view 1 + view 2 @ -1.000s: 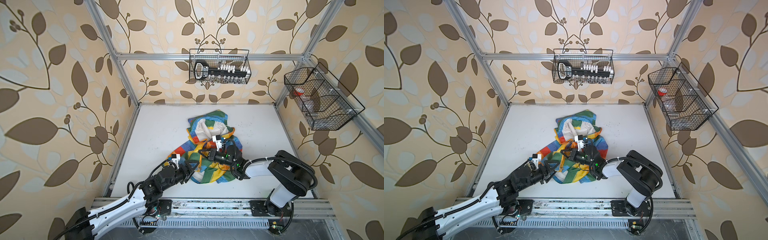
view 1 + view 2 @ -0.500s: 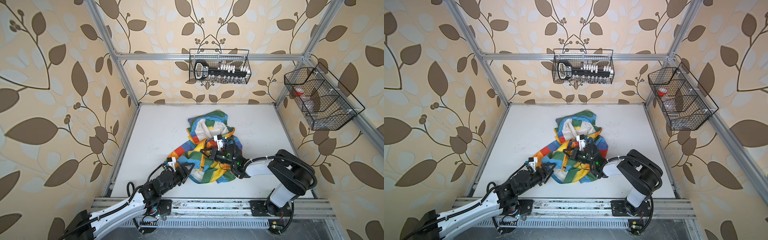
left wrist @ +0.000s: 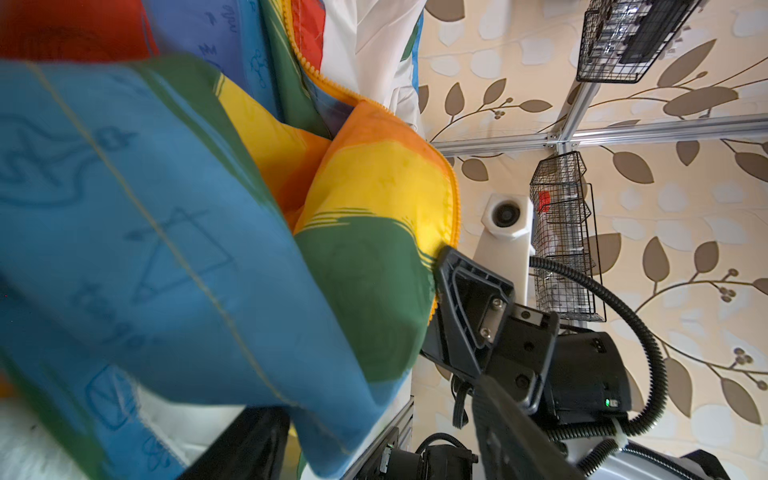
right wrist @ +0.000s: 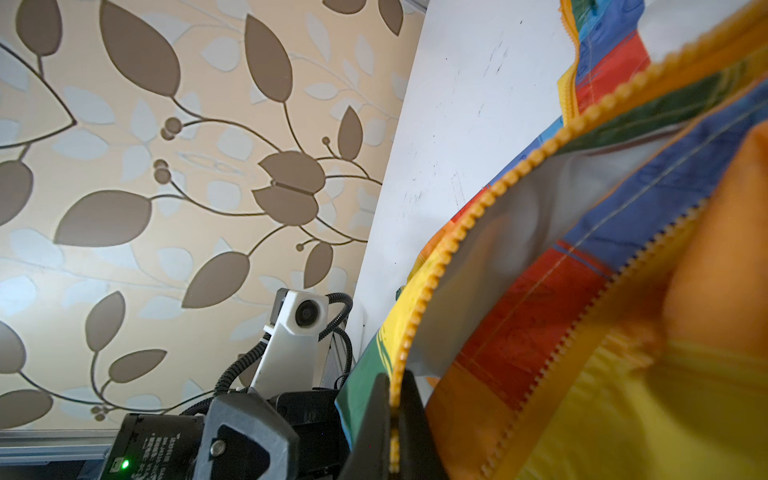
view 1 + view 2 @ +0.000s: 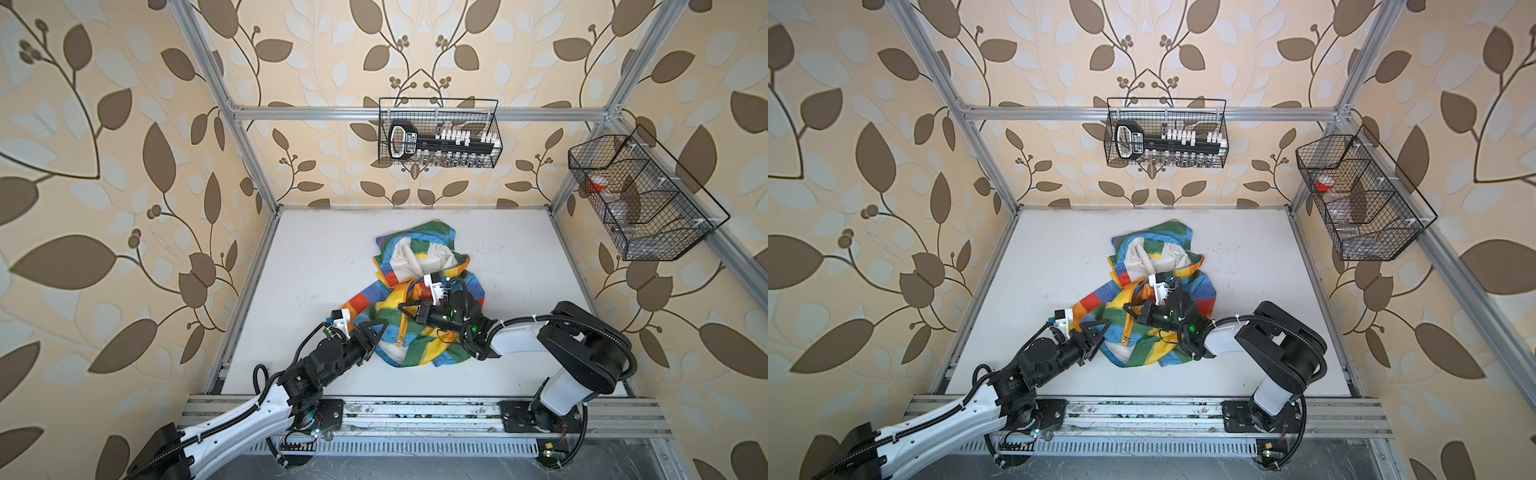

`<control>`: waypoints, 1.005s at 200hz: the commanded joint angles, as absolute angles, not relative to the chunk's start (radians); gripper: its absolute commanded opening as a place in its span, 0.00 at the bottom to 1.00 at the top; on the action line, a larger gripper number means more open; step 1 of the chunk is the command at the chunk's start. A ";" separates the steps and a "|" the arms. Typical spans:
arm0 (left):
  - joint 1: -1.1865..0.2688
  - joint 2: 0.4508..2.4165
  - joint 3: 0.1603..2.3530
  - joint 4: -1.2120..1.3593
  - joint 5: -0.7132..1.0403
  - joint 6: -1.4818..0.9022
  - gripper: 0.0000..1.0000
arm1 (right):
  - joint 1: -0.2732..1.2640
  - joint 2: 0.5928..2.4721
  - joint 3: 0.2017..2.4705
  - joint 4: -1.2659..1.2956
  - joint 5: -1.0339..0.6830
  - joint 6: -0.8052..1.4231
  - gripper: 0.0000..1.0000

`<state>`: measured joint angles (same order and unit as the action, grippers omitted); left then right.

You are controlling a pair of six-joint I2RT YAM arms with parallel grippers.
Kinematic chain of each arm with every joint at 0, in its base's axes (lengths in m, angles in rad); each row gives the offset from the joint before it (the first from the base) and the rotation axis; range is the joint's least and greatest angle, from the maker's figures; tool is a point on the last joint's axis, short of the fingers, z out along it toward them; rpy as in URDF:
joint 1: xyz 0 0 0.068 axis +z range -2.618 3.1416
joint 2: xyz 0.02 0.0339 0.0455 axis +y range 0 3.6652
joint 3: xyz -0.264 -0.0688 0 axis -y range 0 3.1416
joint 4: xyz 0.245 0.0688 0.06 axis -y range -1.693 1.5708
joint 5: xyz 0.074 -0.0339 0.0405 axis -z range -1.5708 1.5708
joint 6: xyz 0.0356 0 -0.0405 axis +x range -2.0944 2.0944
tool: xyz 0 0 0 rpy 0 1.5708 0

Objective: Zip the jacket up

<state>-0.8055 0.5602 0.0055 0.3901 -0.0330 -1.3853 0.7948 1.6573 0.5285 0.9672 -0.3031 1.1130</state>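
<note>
The rainbow-block jacket [image 5: 419, 299] [image 5: 1154, 299] lies crumpled mid-table, its hood with off-white lining towards the back. Its orange-yellow zipper [image 5: 403, 326] runs down the front fold. My right gripper [image 5: 402, 306] [image 5: 1126, 306] reaches in from the right and is shut on the zipper's toothed edge [image 4: 419, 307]; in the right wrist view its fingers [image 4: 409, 419] pinch those teeth. My left gripper [image 5: 379, 328] [image 5: 1100, 328] is open at the jacket's front-left edge. A blue fold of the jacket [image 3: 174, 257] hangs between its spread fingers [image 3: 511, 436].
The white table [image 5: 316, 257] is walled by an aluminium frame. A wire basket [image 5: 440, 137] hangs on the back wall, a second wire basket [image 5: 640, 199] on the right wall. The front rail [image 5: 415, 409] carries both arm bases.
The left gripper drew back a little, then stayed drawn back with its jaws slightly narrower. The right gripper stayed in place, still holding the zipper edge.
</note>
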 commanded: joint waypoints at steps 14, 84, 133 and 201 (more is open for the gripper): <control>-0.787 0.652 0.037 0.528 0.012 -1.353 0.65 | 0.801 1.641 0.552 0.964 -0.290 1.103 0.00; -0.779 0.703 0.054 0.549 0.024 -1.339 0.18 | 0.798 1.641 0.550 0.902 -0.300 1.069 0.00; -0.775 0.691 0.047 0.512 0.018 -1.332 0.00 | 0.800 1.609 0.538 0.830 -0.338 1.019 0.23; -0.772 0.714 0.058 0.522 0.051 -1.301 0.49 | 0.806 1.722 0.543 1.051 -0.425 1.145 0.00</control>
